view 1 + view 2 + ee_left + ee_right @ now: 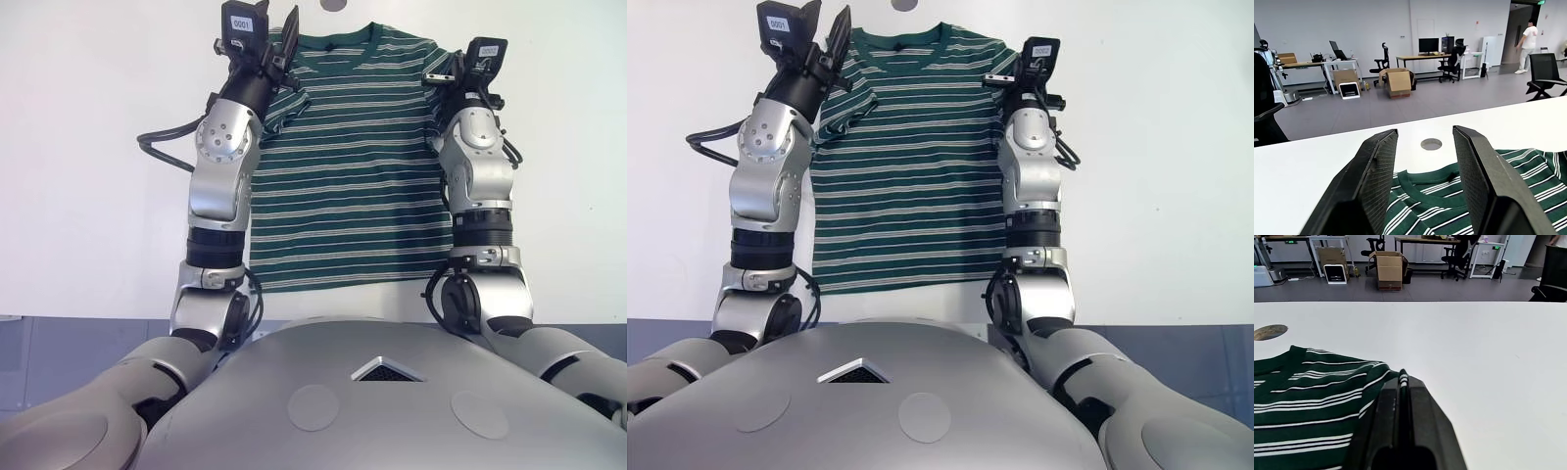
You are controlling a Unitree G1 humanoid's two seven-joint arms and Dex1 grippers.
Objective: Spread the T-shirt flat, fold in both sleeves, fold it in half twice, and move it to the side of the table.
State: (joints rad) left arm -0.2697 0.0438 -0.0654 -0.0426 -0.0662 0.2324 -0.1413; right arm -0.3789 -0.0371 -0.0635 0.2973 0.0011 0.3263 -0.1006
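Round cable grommet [1431,144] at far centre; beyond it, a grey office floor [1449,100] with an open cardboard box [1399,81], a desk [1420,57] carrying a monitor [1428,45], and black office chairs [1546,68] standing apart

Striped T-shirt [1312,401] edge pinched in right claw [1402,380], white table [1474,342], cardboard box [1390,265] behind

T-shirt [353,176]: lying on table [88,147]
Left gripper [1425,133]: hanging above T-shirt's left shoulder
Right gripper [1403,377]: sitting at T-shirt's right sleeve
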